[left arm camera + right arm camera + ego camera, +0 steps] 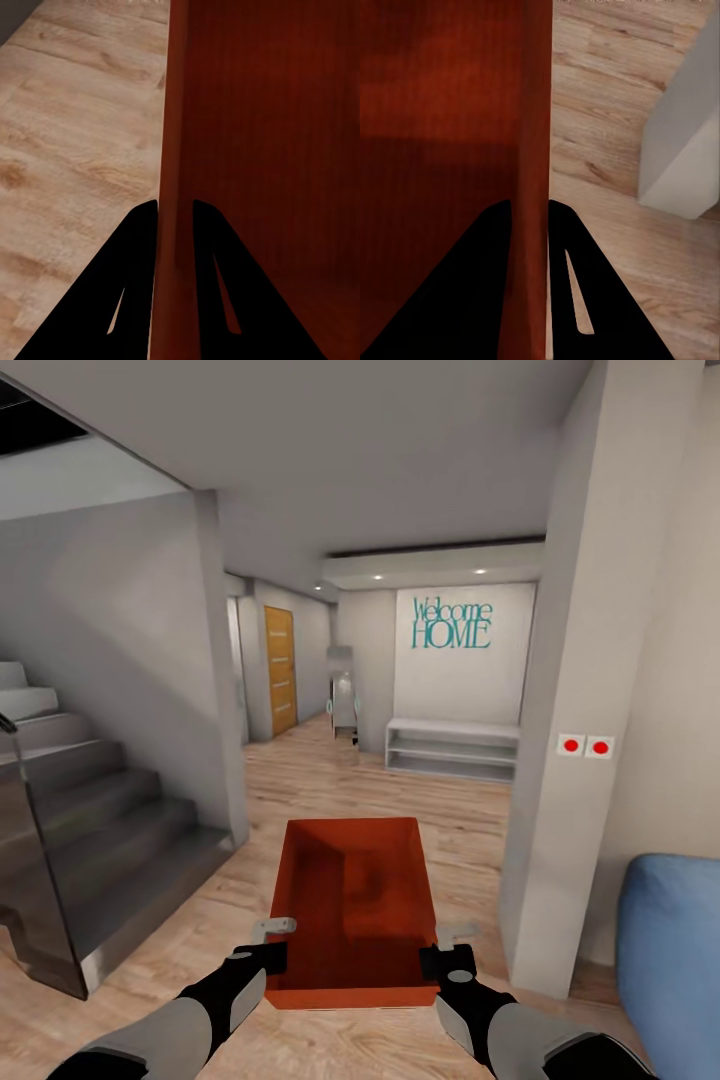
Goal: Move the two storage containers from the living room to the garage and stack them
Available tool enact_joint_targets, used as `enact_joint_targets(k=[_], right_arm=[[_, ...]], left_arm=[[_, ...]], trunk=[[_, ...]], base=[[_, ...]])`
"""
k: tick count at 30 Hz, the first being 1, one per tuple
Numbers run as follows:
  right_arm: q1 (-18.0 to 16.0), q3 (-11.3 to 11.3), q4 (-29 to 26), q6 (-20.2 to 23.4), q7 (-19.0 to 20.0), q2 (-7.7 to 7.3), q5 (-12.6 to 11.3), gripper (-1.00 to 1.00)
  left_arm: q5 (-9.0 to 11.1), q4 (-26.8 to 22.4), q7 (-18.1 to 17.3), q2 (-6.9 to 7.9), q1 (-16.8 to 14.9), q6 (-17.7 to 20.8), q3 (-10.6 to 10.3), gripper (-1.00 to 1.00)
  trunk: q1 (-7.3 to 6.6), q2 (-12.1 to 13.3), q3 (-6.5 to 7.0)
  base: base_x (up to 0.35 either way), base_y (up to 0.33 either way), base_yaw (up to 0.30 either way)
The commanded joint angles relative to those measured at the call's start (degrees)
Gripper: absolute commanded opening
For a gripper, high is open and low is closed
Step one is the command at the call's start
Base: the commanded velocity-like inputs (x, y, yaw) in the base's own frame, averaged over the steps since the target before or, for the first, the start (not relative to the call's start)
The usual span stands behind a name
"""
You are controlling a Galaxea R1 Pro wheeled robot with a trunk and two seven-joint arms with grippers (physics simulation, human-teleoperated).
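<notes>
I hold one red-orange storage container (pixel 352 900) level in front of me, above the light wood plank floor (pixel 470 820). My left gripper (pixel 272 952) is shut on its left wall, and the left wrist view shows the wall (pixel 174 112) pinched between the black fingers (pixel 135 255) of that gripper (pixel 175 204). The container's right wall (pixel 532 112) is clamped the same way by my right gripper (pixel 443 956), seen close up in the right wrist view (pixel 531 202). The bin is lidless and empty. The garage is out of view.
A grey staircase (pixel 90 830) rises at the left. A white pillar (pixel 560 760) with two red buttons stands at the right, with a blue sofa (pixel 670 950) beside it. Ahead, the hallway leads to a wooden door (pixel 280 670) and a white shelf bench (pixel 452 750).
</notes>
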Motion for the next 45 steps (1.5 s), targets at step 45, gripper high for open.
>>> enact_joint_targets(k=[45], right_arm=[[0.0,-2.01,0.08,-0.08,0.29,0.03,-0.18,-1.0]], left_arm=[[-0.65,-0.31,0.7,4.18,-0.09,-0.26,3.32,-1.0]], trunk=[[0.04,-0.06,-0.08]], base=[[0.325,0.0,0.0]])
